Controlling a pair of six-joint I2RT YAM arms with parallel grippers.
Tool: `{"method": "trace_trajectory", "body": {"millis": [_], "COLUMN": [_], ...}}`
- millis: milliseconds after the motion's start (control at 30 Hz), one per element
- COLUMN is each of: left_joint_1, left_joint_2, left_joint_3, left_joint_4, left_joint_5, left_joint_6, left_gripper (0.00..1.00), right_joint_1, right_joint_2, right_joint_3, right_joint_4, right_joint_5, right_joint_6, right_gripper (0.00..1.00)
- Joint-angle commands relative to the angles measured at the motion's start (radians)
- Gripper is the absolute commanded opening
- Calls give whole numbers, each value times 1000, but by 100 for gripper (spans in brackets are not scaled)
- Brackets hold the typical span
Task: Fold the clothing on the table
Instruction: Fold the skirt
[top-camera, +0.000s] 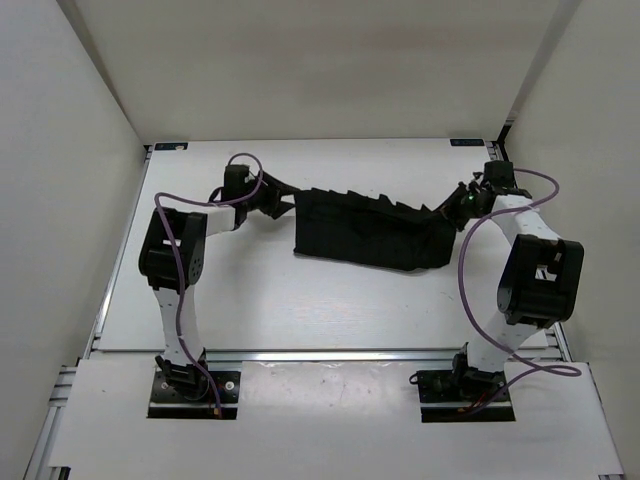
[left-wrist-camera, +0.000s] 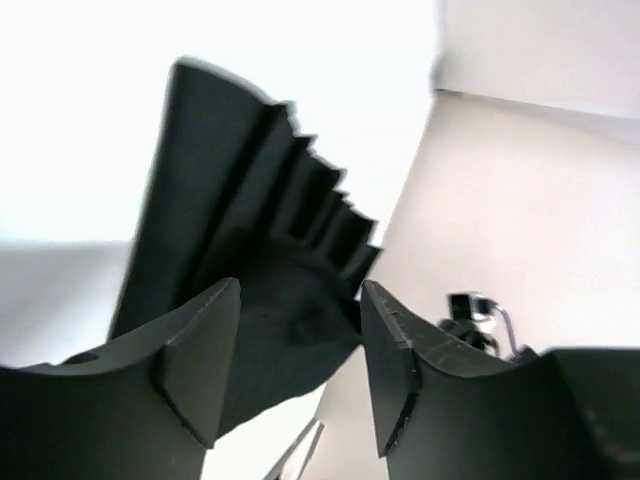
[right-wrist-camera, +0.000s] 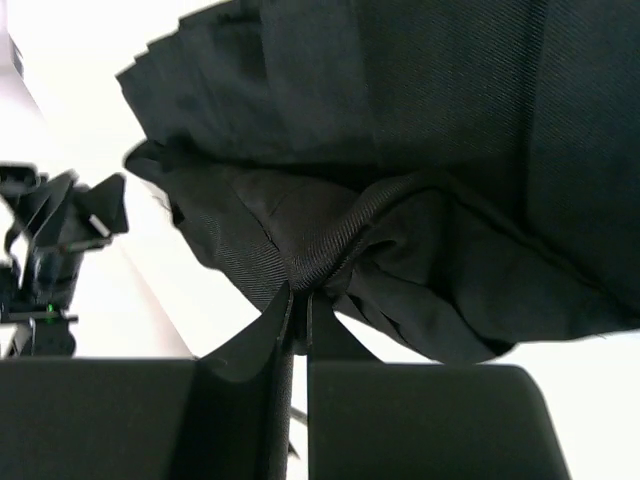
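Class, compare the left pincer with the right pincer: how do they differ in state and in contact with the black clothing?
The left pincer stands open; the right pincer is shut. The left grips nothing, while the right pinches a bunched fold of the clothing. Both sit at opposite ends of the clothing.

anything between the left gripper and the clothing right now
Nothing visible. The left gripper stands open with the clothing just ahead of its fingers, only bare table around. The right gripper is shut on the clothing's other end.

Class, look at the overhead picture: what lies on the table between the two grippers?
The clothing spans it, from beside the left gripper to the right gripper.
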Motion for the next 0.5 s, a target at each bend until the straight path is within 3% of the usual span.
{"method": "trace_trajectory", "body": {"millis": [0, 200, 267, 300, 333, 467], "left_joint_1": [3, 5, 2, 0, 0, -20], "left_joint_2": [-50, -110, -119, -142, -171, -289], "left_joint_3": [71, 128, 102, 90, 58, -90], "left_joint_4": [172, 53, 62, 56, 57, 30], "left_joint_5": [-25, -32, -9, 9, 17, -4], "left_joint_6": [-63, 68, 77, 97, 107, 189], "left_gripper": [63, 61, 57, 55, 55, 53], "right_joint_1": [-33, -55, -72, -84, -83, -57], "right_joint_2": [27, -11, -20, -31, -66, -247], "right_joint_3": [-10, -78, -95, -113, -116, -200], "right_joint_4": [64, 116, 133, 137, 162, 284], "right_joint_5": [5, -4, -9, -6, 11, 200], "right_joint_6": [24, 64, 76, 78, 85, 59], "right_gripper": [0, 0, 17, 42, 54, 61]}}
